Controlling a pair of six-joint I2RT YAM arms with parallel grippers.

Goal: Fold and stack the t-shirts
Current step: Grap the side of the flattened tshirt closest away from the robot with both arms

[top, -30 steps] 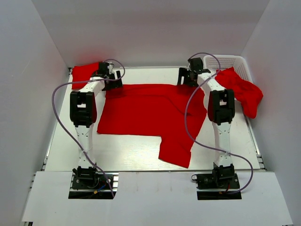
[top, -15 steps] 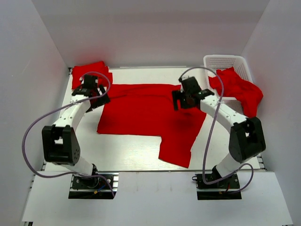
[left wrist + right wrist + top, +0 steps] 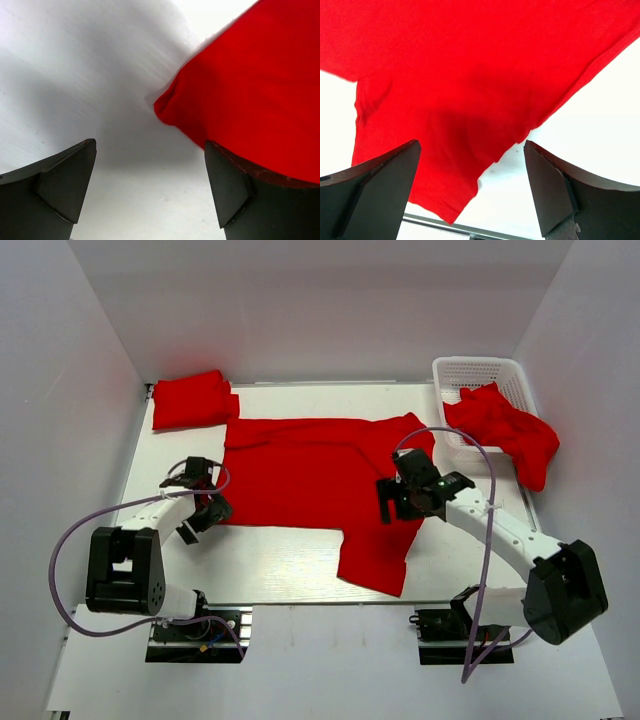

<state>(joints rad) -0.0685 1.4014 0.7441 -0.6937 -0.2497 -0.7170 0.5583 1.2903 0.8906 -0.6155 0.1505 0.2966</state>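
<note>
Lying flat across the middle of the white table (image 3: 270, 560), one red t-shirt (image 3: 300, 470) is spread wide, with one part reaching down toward 5 o'clock, close to the near edge. A second red shirt (image 3: 190, 400) sits folded in the 11 o'clock corner, just touching the spread one. At 1 o'clock stands a white basket (image 3: 480, 370), and a crumpled heap of red shirts (image 3: 505, 430) spills over its near rim.

The left gripper (image 3: 200, 505) hangs low at 8 o'clock of the spread shirt, at its near left corner. Its jaws are wide apart and hold nothing. In the left wrist view that rounded corner of cloth (image 3: 240, 85) lies between the two black fingers (image 3: 60, 185), one finger over the bare table, the other over the cloth.

The right gripper (image 3: 400, 500) hangs above the shirt's 4 o'clock side, jaws also spread wide and gripping nothing. Its wrist camera shows red cloth (image 3: 470, 75) below and between its fingers (image 3: 375, 190), with white table to either side.
</note>
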